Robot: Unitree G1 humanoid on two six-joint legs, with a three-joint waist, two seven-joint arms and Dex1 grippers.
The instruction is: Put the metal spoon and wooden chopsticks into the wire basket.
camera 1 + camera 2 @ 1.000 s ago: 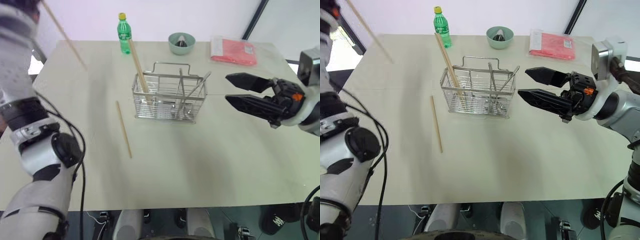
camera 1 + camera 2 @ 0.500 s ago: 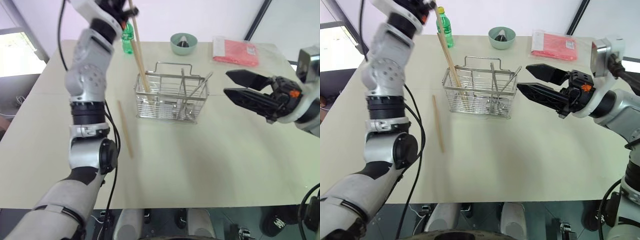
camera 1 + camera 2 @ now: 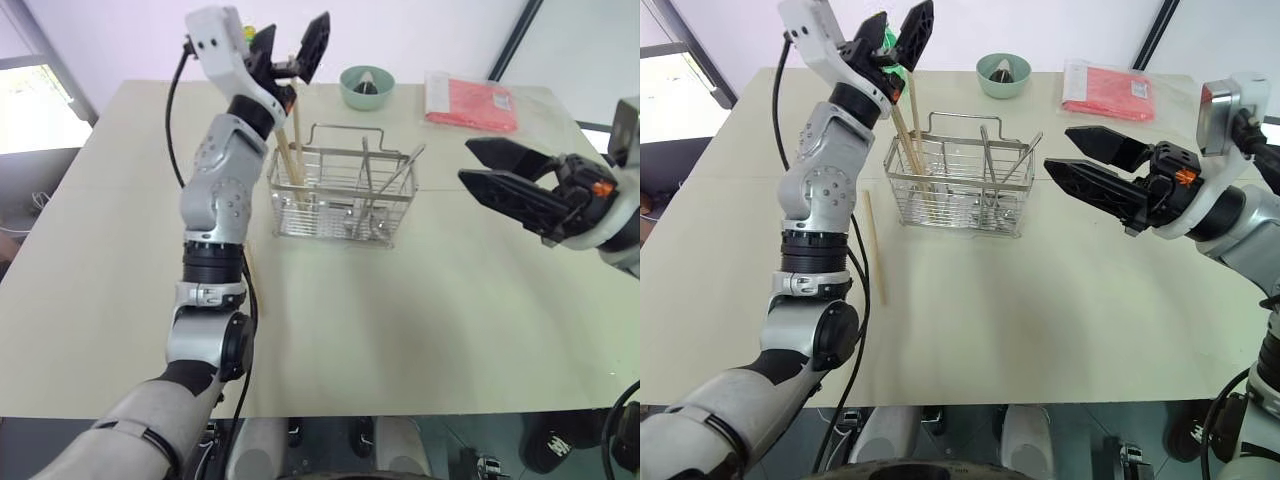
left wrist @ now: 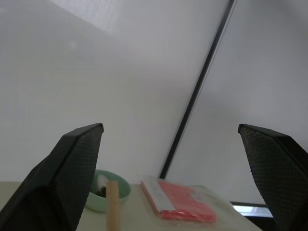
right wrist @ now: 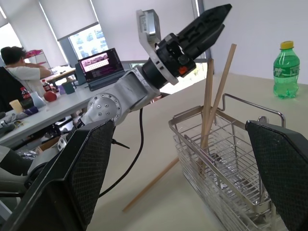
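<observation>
The wire basket (image 3: 340,195) stands mid-table. Two wooden chopsticks (image 3: 290,150) lean upright in its left end, also seen in the right wrist view as a crossed pair (image 5: 211,101). Just above their tops hangs my left gripper (image 3: 295,35), open, nothing between its fingers. A third chopstick (image 3: 872,250) lies flat on the table left of the basket, partly behind my left arm. Slim metal handles (image 3: 400,172) rise from the basket's right half; I cannot make out the metal spoon's bowl among them. My right gripper (image 3: 490,170) hovers open and empty to the basket's right.
At the table's far edge stand a green bottle (image 5: 286,70), a green bowl (image 3: 366,87) and a red packet (image 3: 470,102). The near half of the table (image 3: 400,330) is bare. A person (image 5: 14,57) sits at a desk in the background.
My left arm swung in from the left and down to the basket with a chopstick. That chopstick now stands in the basket beside the first, and the left gripper has opened. The right gripper stayed put.
</observation>
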